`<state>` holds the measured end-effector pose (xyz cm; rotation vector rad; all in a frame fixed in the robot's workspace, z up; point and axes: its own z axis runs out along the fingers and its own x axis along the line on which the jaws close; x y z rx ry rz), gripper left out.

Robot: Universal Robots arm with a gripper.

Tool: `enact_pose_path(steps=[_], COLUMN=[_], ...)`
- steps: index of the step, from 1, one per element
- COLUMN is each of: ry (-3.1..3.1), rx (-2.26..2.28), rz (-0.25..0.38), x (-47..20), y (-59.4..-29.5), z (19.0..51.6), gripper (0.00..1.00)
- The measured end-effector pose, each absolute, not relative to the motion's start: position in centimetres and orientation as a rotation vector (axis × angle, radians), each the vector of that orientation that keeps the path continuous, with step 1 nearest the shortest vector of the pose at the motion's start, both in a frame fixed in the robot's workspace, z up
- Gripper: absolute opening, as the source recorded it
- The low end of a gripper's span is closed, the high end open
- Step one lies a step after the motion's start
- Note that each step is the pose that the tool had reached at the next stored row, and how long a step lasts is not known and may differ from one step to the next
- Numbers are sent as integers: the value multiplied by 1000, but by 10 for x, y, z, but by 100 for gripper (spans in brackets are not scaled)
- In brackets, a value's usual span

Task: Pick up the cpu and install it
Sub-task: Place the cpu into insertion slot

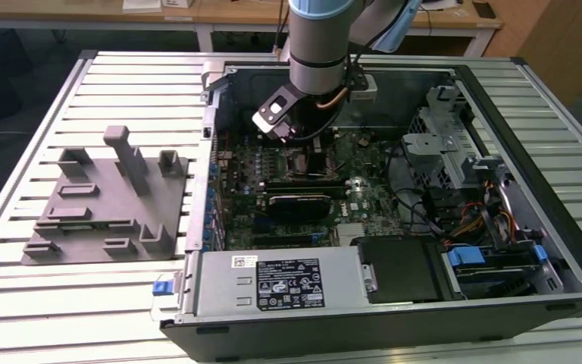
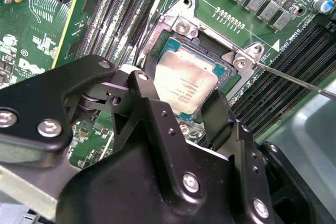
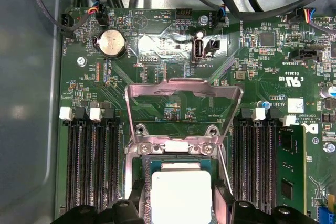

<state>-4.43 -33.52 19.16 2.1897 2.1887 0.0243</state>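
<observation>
The end effector [image 2: 185, 109] was part open around the cpu [image 2: 187, 83] at the open socket [image 2: 181, 24], its fingers at two opposite sides. The socket's load plate [image 3: 184, 88] stood raised above the motherboard [image 3: 157, 119]. I could not tell whether the cpu was seated.

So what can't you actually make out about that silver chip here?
First wrist view: part of the cpu is cut off by the picture's edge.
Second wrist view: the gripper covers one side of the cpu, so its seating in the socket is unclear.
Exterior view: the cpu is too small to judge below the arm.
</observation>
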Motion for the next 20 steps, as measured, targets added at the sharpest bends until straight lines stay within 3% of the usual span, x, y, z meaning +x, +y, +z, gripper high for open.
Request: enact_pose_path(steps=[16, 18, 20], ry=[2189, 2189, 2189], rx=[2190, 2190, 2190], rz=[25, 24, 24], x=[-44, -44, -44], y=[-335, -335, -335], z=[201, 201, 201], gripper=[62, 60, 48])
